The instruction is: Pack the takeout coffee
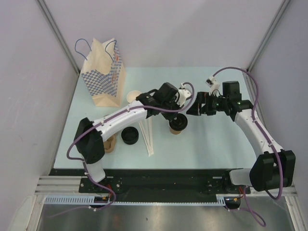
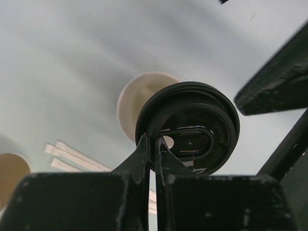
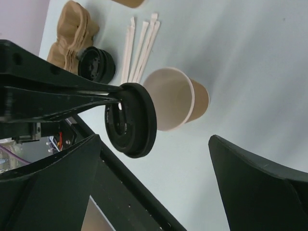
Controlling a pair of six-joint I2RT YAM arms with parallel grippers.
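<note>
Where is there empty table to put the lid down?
Bare table lies near front, between the open cup and the right arm. Also the far strip right of the paper bag. Crowded: front left, with lid stack and sticks.

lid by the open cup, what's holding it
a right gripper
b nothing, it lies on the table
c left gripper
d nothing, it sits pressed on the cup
C: the left gripper pinches the rim of the lid, which hangs tilted, off the cup.
</note>
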